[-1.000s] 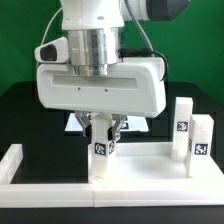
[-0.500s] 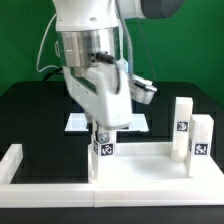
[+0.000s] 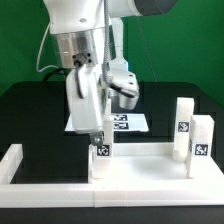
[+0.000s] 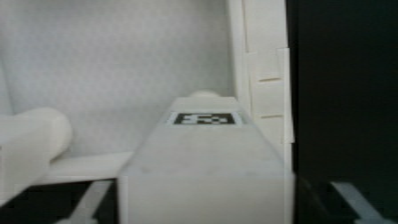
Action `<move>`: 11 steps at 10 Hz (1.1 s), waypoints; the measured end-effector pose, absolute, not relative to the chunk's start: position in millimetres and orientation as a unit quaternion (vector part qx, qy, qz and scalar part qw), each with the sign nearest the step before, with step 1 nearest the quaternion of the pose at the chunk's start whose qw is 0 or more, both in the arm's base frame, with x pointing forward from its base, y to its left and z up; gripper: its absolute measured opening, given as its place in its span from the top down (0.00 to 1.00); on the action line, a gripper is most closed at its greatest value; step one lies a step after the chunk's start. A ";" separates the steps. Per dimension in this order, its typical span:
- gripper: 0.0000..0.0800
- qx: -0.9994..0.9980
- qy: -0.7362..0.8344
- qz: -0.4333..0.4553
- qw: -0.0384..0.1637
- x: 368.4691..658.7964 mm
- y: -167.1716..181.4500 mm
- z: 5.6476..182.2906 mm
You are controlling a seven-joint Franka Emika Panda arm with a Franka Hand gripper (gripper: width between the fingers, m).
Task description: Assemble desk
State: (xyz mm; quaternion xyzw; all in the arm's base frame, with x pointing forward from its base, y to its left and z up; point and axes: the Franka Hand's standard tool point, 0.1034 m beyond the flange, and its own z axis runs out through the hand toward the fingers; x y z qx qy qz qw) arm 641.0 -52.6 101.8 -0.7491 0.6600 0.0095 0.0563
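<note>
My gripper (image 3: 101,137) is partly open at a white leg block (image 3: 101,158), standing upright on the tabletop panel (image 3: 140,172) at its corner toward the exterior view's left. Two more leg blocks (image 3: 183,127) (image 3: 200,145) stand at the panel's far end. The marker board (image 3: 128,123) lies behind on the black table (image 3: 30,110).

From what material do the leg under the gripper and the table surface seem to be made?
The leg under the gripper looks like white plastic with a matte finish: flat even faces, crisp square edges, and a printed black-and-white tag stuck on it. The table surface looks like a black, dull sheet, perhaps cloth or a mat; it shows no shine, so the material stays open.
</note>
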 end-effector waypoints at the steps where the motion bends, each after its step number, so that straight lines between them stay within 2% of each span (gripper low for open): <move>1: 0.30 -0.797 0.602 -0.002 0.059 641.8 -46.7 99.9; 2: 0.21 -0.861 0.505 -0.004 0.059 640.0 -42.5 98.5; 6: 0.19 -0.919 0.390 -0.019 0.056 639.4 -45.4 97.5; 9: 0.19 -0.985 0.159 -0.043 0.046 643.6 -40.9 97.5; 11: 0.19 -0.984 0.166 -0.043 0.045 643.5 -43.0 97.5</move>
